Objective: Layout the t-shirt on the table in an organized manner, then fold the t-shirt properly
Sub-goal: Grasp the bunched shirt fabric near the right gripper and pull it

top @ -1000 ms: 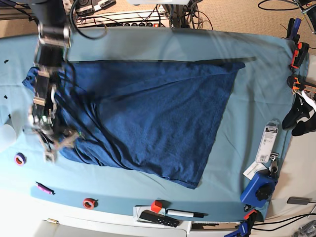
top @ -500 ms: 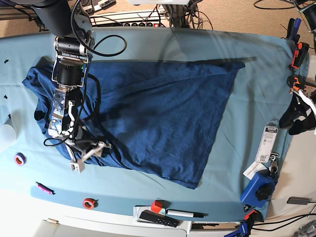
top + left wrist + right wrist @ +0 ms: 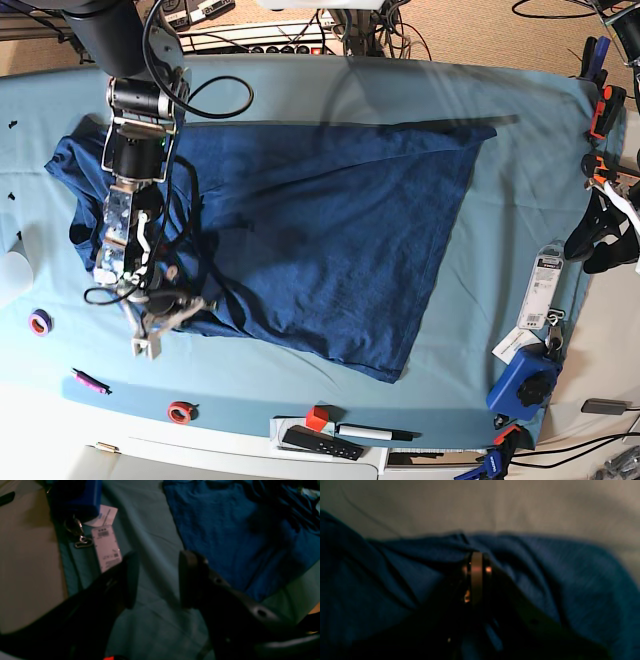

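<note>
Left wrist view: the left gripper [image 3: 156, 580] hangs above the smooth light teal cloth-covered table [image 3: 150, 620], its black jaws spread apart with nothing between them. The large dark heathered-blue knit t-shirt [image 3: 225, 530] lies from about twelve to three o'clock of that gripper, apart from it. A white barcoded hang-tag [image 3: 106, 546] and a blue block [image 3: 77, 497] sit toward eleven o'clock.

Right wrist view: the frame is dim and blurred. The right gripper [image 3: 476, 580] has its jaws pressed together at a raised ridge of t-shirt fabric. Folds run away at nine and three o'clock. Whether one layer or several are caught cannot be told.

Base view: the t-shirt covers the table centre as a skewed shape, bunched at nine o'clock, a corner reaching one o'clock and a point at five o'clock. The right gripper [image 3: 150, 335] sits at the shirt's lower edge near eight o'clock. The left gripper hangs over the table rim at three o'clock, well apart from the shirt.

Judgement: the layout step is in hand. To do it well, the pinch should draw the bunched edge outward low over the table, slowly, so the rumpled end spreads without dragging the whole garment. A second hold at the far corner would steady it.
</note>
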Robot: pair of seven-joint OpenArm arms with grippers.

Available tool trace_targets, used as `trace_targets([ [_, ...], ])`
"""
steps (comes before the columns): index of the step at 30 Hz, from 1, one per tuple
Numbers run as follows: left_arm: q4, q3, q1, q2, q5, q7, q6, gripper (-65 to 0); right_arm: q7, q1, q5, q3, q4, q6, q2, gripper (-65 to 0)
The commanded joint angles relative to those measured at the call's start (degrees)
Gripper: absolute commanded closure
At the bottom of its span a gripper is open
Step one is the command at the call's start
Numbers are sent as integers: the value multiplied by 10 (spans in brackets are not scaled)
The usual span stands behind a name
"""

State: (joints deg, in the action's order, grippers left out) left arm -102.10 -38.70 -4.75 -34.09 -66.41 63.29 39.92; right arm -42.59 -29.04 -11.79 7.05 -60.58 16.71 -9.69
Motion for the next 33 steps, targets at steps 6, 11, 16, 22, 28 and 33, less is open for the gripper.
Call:
trace_targets([
  [6,-8,-4,7,2,-11,-16,1,-268,18,-23,19,2,-76,-10,-6,0],
  [11,-8,-4,6,9,-11,-17,1,-268,-14,-8,24,2,-149,-17,-6,0],
  [16,-8,-4,6,9,-11,-17,1,-268,-62,41,24,2,-263,-17,-6,0],
  [22,-8,-4,6,9,-11,-18,1,-268,-112,136,24,2,-437,-17,-6,0],
  [28,-8,-4,6,9,-11,-18,1,-268,-134,223,24,2,-568,-17,-6,0],
  [33,-8,-4,6,9,-11,-18,1,-268,-138,277,24,2,-642,-17,-6,0],
])
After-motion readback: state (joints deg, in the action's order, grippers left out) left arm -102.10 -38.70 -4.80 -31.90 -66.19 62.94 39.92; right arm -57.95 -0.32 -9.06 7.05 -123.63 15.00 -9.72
